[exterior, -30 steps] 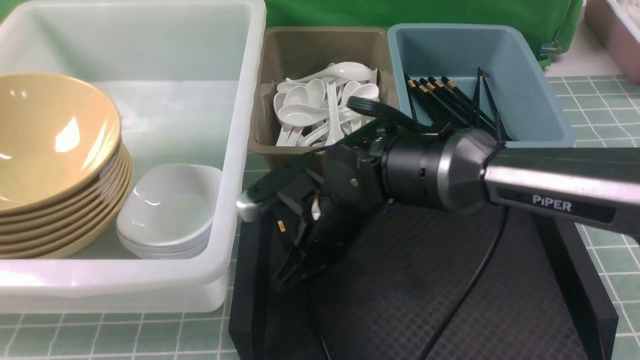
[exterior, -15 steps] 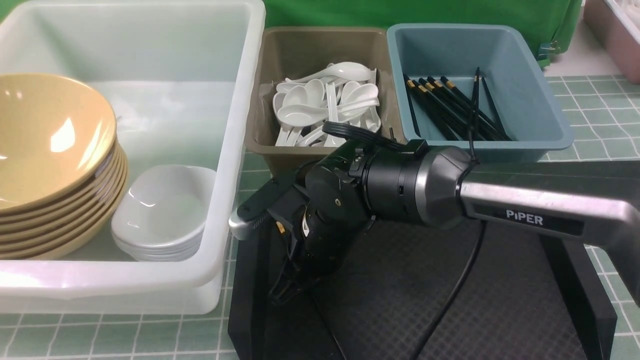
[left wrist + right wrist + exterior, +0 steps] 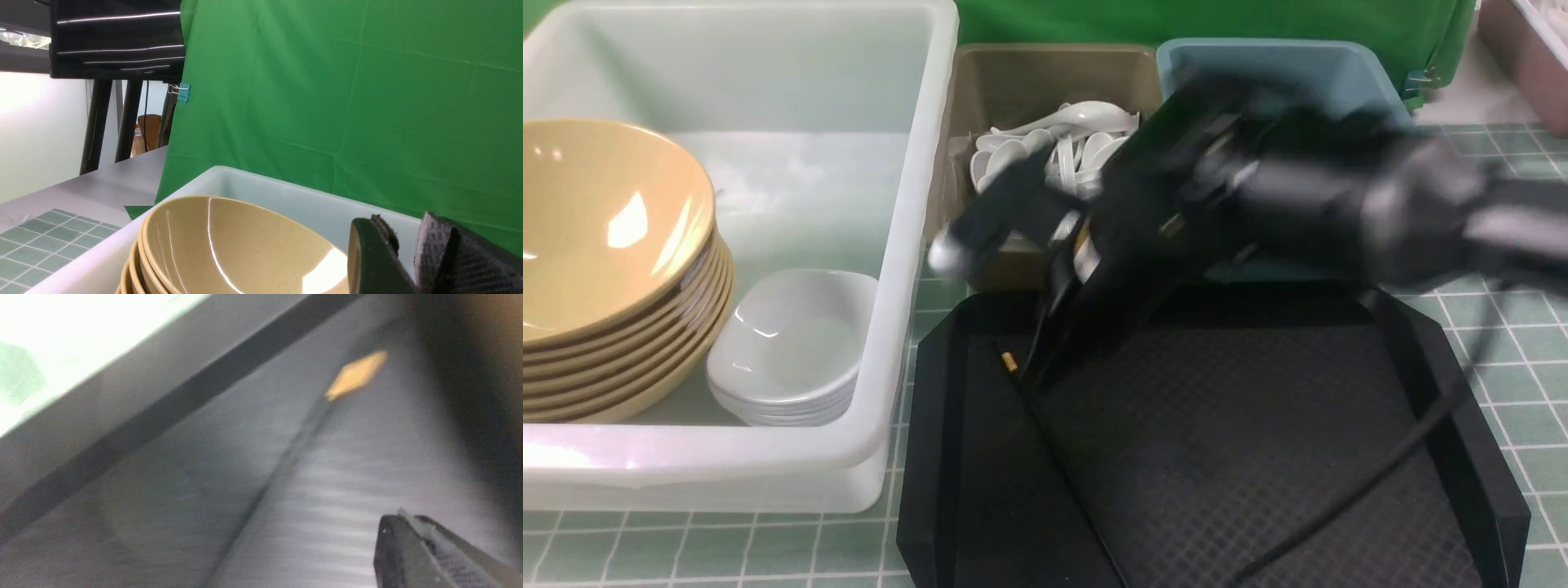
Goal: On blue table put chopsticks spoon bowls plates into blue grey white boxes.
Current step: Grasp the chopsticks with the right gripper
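Over the left part of the black tray (image 3: 1217, 457), the blurred right gripper (image 3: 402, 531) is pointed downward with its jaws pressed together. A black chopstick (image 3: 1009, 361) with a gold band is seen just beside its tips; it is not pinched. The left gripper (image 3: 400, 224) is held above the stacked tan bowls (image 3: 605, 237) in the white box (image 3: 923, 163), its pads set narrowly apart with nothing between them. White plates are stacked beside the bowls. Spoons (image 3: 1086, 114) are heaped in the grey-brown box (image 3: 1029, 77); the blue box (image 3: 1258, 53) is largely hidden by the arm. Everything is set on the blue table (image 3: 1527, 343).
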Controlling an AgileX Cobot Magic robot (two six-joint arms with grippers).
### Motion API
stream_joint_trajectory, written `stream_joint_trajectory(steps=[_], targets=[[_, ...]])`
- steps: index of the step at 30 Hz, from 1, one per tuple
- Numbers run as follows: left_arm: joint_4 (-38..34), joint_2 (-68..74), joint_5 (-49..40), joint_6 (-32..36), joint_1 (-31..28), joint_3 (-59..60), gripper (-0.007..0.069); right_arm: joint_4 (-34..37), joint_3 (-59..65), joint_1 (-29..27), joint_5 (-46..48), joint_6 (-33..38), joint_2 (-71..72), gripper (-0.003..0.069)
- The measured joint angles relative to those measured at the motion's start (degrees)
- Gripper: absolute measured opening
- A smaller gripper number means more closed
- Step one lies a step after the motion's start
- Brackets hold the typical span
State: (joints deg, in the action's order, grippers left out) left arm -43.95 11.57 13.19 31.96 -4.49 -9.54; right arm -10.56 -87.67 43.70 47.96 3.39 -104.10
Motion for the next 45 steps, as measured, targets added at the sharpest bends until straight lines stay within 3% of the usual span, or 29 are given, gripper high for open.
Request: stream_joint_trajectory(steps=[5, 9, 11, 15, 17, 19, 20, 24, 28, 32, 33, 35, 40, 43, 45], targets=[[0.0, 0.0, -0.1, 0.0, 0.0, 0.0, 0.0130, 0.0, -0.1, -8.4, -5.8, -3.4, 7.6, 0.0034], [0.0, 0.0, -0.4, -0.3, 0.0, 0.0, 0.0130, 10.6, -0.1, -12.1, 0.1, 1.5, 7.0, 0.0039], [0.0, 0.0, -0.7, -0.5, 0.0, 0.0, 0.0130, 18.0, 0.0, -11.7, 7.1, 5.8, 3.1, 0.0068], [0.0, 0.0, -0.9, -0.8, 0.0, 0.0, 0.0130, 21.8, 0.5, -8.1, 8.7, 8.1, -4.2, 0.0153], [0.0, 0.0, -1.1, -0.9, 0.0, 0.0, 0.0130, 21.6, 0.5, -4.8, 6.9, 8.9, -8.8, 0.0231], [0.0, 0.0, -1.1, -0.9, 0.0, 0.0, 0.0130, 21.1, 0.5, -3.8, 6.3, 8.9, -10.0, 0.0247], [0.0, 0.0, -1.1, -0.9, 0.0, 0.0, 0.0130, 18.9, 0.5, -2.2, 5.0, 8.5, -12.0, 0.0286], [0.0, 0.0, -1.1, -1.0, 0.0, 0.0, 0.0130, 11.9, 0.0, -0.6, 3.5, 4.3, -15.0, 0.0318], [0.0, 0.0, -1.2, -1.2, 0.0, 0.0, 0.0130, 10.6, -0.7, -0.6, 3.9, 3.2, -15.7, 0.0293], [0.0, 0.0, -1.2, -1.3, 0.0, 0.0, 0.0130, 10.1, -0.8, -0.6, 4.0, 4.0, -15.7, 0.0189], [0.0, 0.0, -1.2, -1.3, 0.0, 0.0, 0.0130, 10.0, -0.8, -0.6, 4.2, 4.5, -15.5, 0.0127], [0.0, 0.0, -1.2, -1.4, 0.0, 0.0, 0.0130, 9.8, -0.7, -0.6, 5.1, 5.4, -14.7, 0.0069], [0.0, 0.0, -1.0, -1.5, 0.0, 0.1, 0.0130, 5.6, 0.0, -1.2, 7.4, 6.4, -6.9, 0.0067], [0.0, 0.0, -0.8, -1.5, 0.0, 0.1, 0.0130, 3.4, 0.0, -2.8, 3.9, 6.0, -1.2, 0.0067], [0.0, 0.0, -0.8, -1.5, 0.0, 0.1, 0.0130, 1.2, 0.0, -6.7, -4.1, 5.3, 4.9, 0.0067]])
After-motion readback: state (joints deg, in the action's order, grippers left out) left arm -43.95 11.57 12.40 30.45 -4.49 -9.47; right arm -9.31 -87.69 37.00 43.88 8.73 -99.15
